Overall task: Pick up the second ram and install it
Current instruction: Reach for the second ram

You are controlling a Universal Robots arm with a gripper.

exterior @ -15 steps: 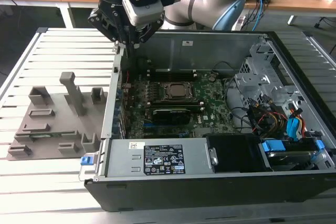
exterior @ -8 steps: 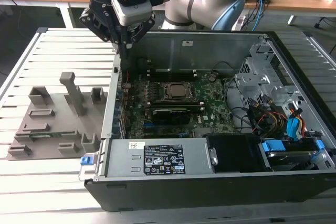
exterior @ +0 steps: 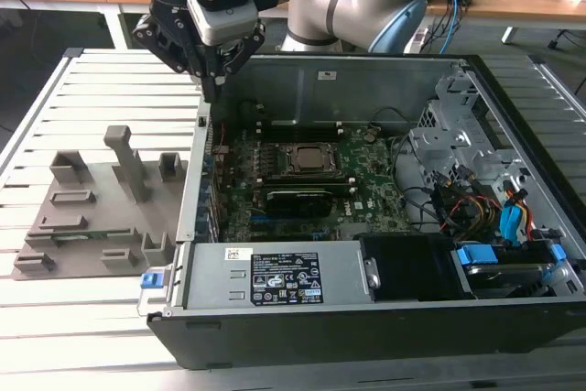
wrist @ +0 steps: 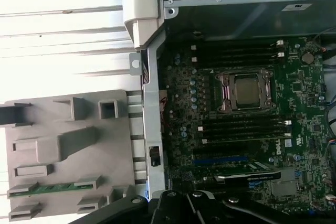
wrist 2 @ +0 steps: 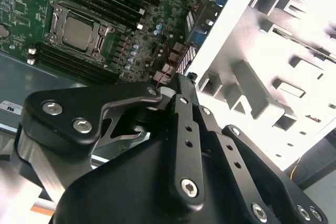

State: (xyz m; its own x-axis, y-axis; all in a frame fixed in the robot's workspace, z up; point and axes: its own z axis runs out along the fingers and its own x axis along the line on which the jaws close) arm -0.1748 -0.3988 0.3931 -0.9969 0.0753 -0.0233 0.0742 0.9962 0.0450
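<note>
Above PC case (exterior: 302, 341) side wall: gripper (exterior: 211, 91), jaws pressed together, nothing pinched.
Ram stick (wrist: 52, 188) is seen standing on edge in grey tray (wrist: 118, 135) just outside the case, untouched by gripper; mobo (wrist: 304, 129) is seated inside case.

White label (exterior: 284, 283) on power supply (exterior: 343, 272), print too small to read

Arm (exterior: 357, 2) reaches in from the back, wrist upright, end effector (exterior: 212, 75) pointing straight down, fingers (wrist 2: 185, 124) closed together.
</note>
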